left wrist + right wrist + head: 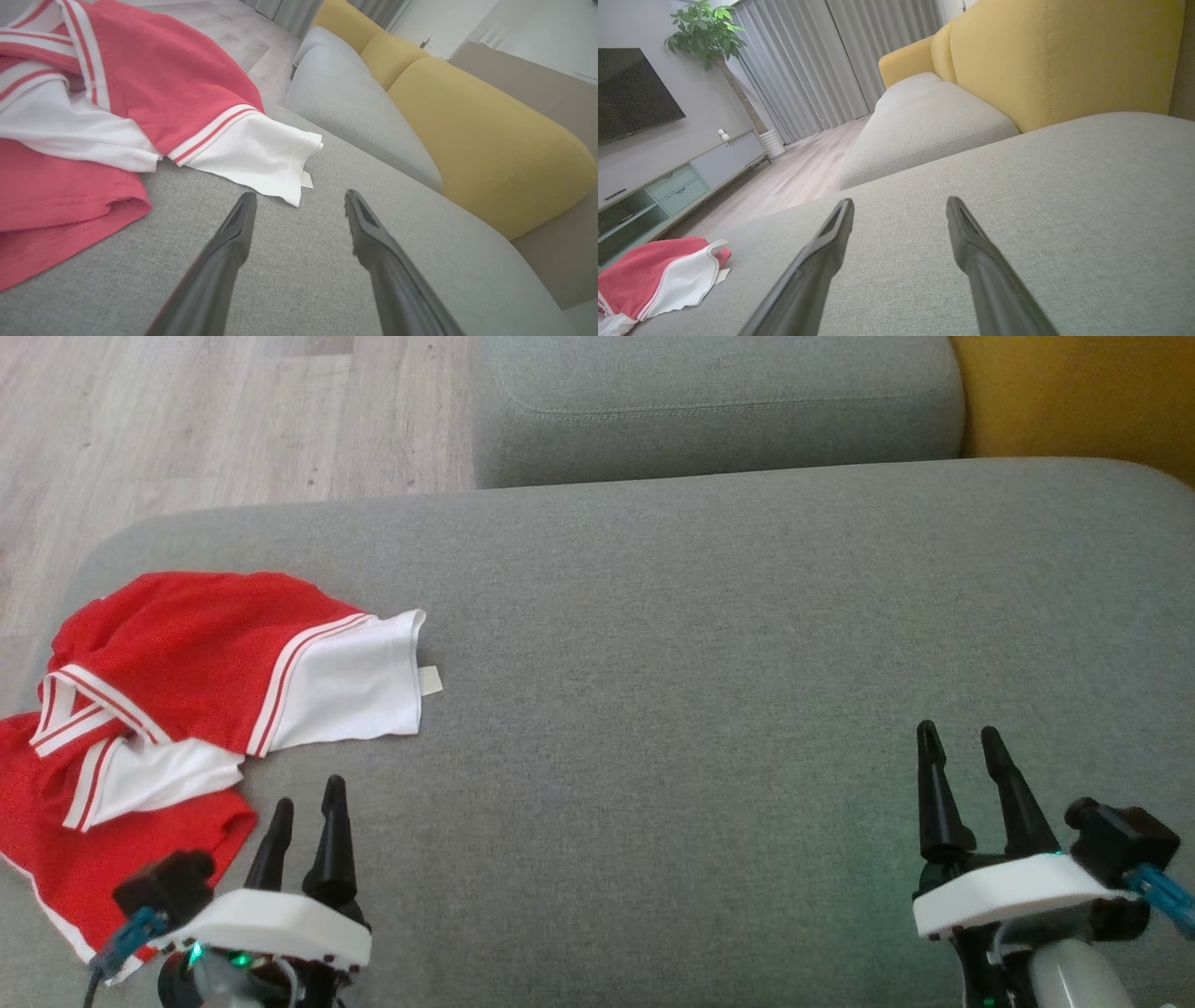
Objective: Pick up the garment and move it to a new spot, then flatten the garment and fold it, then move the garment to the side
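We find the garment (187,653), red with white sleeves, crumpled just ahead and to the left of the left pincer (308,793), well apart from the right pincer (959,730). Both pincers stand released, grasping nothing. In our judgement, a pinch on one loose sleeve would lift a single layer and leave the rest bunched, and a pull leftward could drag it over the cushion's edge. It lies on a grey sofa cushion (700,616). Beyond the pincers are a yellow backrest (1064,56), wood floor (187,411) and curtains (822,60).
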Robot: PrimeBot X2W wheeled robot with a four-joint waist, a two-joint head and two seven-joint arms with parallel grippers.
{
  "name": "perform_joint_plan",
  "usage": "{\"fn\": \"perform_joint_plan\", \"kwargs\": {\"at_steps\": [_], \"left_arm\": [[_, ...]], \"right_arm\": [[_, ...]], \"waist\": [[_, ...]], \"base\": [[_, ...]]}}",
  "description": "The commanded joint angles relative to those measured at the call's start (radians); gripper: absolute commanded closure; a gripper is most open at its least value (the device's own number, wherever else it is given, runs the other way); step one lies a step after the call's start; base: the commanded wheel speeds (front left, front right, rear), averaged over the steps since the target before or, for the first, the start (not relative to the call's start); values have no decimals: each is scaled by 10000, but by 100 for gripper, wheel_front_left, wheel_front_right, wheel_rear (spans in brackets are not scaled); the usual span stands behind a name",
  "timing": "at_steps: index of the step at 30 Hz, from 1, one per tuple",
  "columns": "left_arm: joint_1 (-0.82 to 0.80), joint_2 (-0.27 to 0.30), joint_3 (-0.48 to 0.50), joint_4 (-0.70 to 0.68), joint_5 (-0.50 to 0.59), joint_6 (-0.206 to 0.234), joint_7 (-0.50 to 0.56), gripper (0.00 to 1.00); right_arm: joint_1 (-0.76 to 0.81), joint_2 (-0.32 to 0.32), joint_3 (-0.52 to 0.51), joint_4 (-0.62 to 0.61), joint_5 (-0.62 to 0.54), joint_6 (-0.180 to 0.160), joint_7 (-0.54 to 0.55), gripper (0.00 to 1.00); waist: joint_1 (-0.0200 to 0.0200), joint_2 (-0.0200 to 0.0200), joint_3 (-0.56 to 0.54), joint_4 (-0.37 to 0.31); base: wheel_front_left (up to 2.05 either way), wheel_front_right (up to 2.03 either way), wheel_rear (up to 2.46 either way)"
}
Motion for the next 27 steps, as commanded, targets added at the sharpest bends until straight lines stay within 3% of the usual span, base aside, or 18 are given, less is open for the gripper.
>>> {"fn": "perform_joint_plan", "kwargs": {"at_steps": [1,27], "left_arm": [[-467,104,133,-338,372,5,-173,0],[-368,107,260,-274,3708,169,-933,0]], "right_arm": [[-442,-172,214,-420,-404,56,-158,0],[-354,-65,6,-165,-3399,73,-922,0]], "waist": [[-1,0,2,-4],[-1,0,-41,67]], "base": [[0,0,0],[0,0,0]]}}
